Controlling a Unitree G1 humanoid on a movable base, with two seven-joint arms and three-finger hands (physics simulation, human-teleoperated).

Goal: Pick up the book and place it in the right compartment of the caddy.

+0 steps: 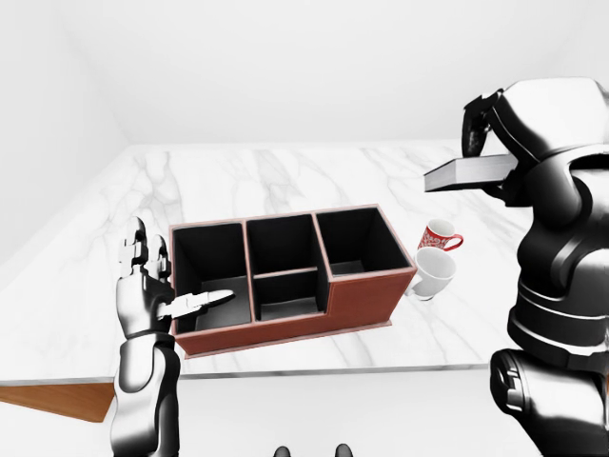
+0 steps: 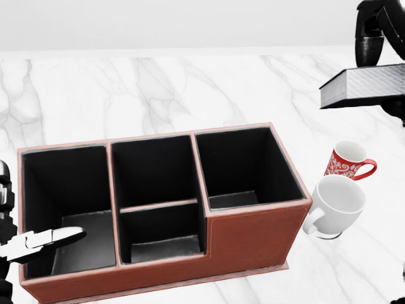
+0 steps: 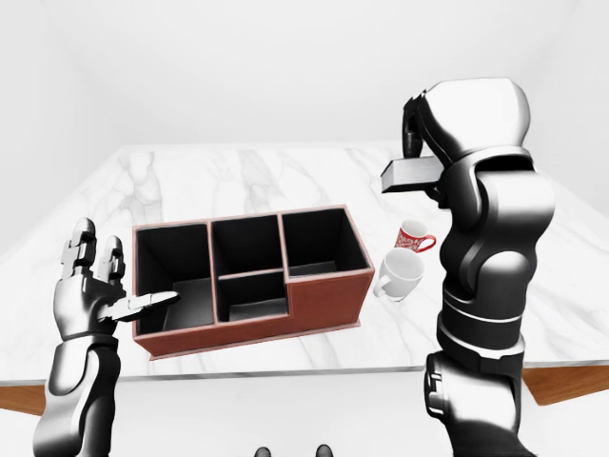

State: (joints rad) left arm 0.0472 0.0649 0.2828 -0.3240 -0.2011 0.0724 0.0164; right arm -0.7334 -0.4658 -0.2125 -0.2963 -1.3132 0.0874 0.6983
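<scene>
Half the task looks done: in the left-eye view the right hand grips the book, fingers curled over its top edge, holding it flat in the air well above and to the right of the caddy; the left hand stands spread at the caddy's left end, one finger reaching over the left compartment, grasping nothing. Head view: the book hangs up and right of the caddy, above the red mug and white mug just beside the caddy's right wall; the right compartment is bare. Right-eye view: the book sits clear of the caddy, so carrying it across, tipping it and lowering it in remain.
</scene>
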